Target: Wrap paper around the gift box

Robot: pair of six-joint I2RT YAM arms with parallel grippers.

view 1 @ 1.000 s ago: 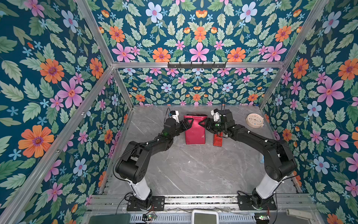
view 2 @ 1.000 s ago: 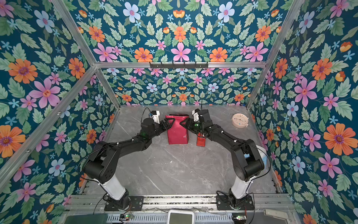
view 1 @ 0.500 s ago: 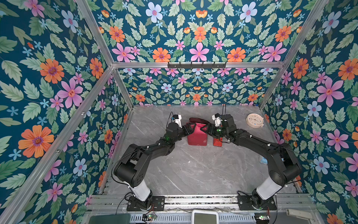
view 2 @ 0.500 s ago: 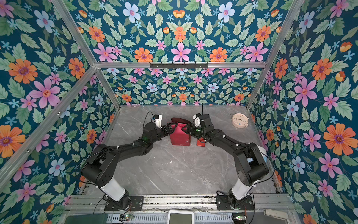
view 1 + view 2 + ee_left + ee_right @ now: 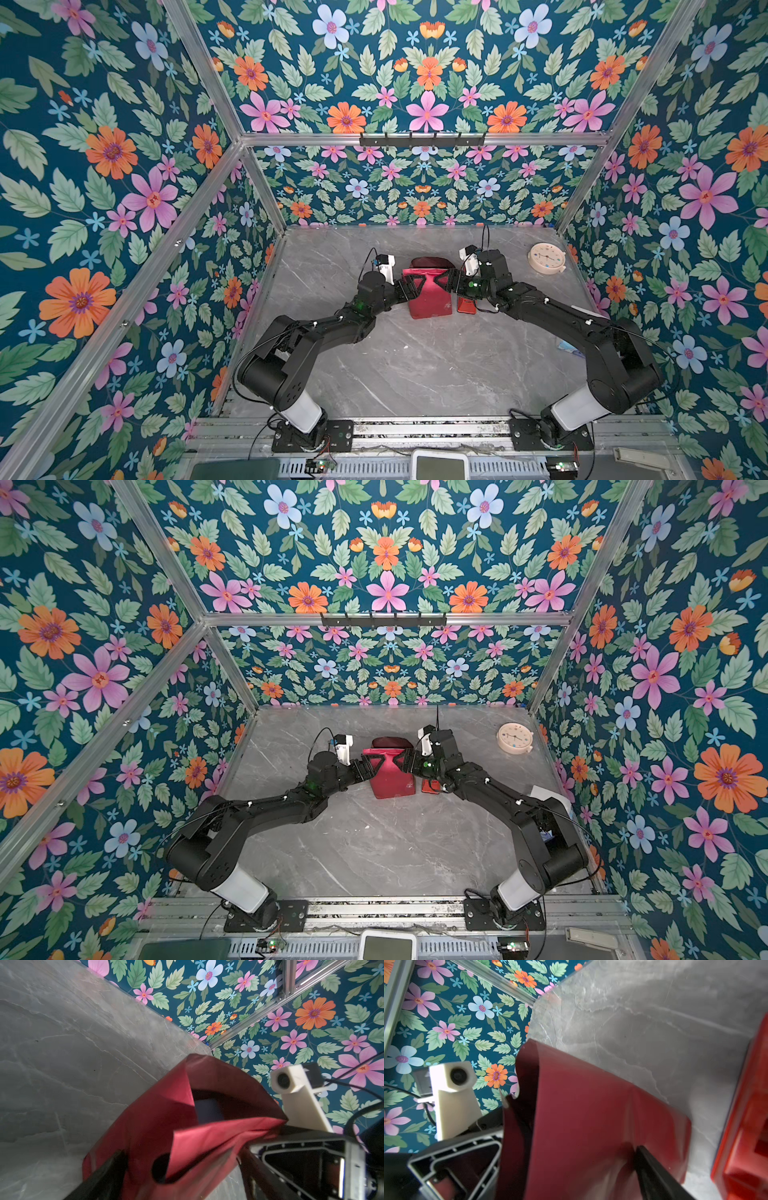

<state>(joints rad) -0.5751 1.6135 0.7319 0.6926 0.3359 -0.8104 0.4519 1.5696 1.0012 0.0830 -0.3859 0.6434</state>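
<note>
The left gripper (image 5: 414,286), jaws spread wide, is pressing into the large thin maroon-and-red sheet of paper (image 5: 430,303) on the left of the gift box, with one black finger (image 5: 108,1169) lying against the sheet. The right gripper (image 5: 441,282), likewise spread, is pressing in from the box's right. The paper is enclosing the matte navy-blue cuboid gift box (image 5: 207,1109), which is showing only through the sheet's open far end. A narrow red plastic tape dispenser (image 5: 466,305) is lying just right of the box on the grey marble-look table (image 5: 415,374). A round cream clock (image 5: 546,258) is sitting well off to the box's far right.
</note>
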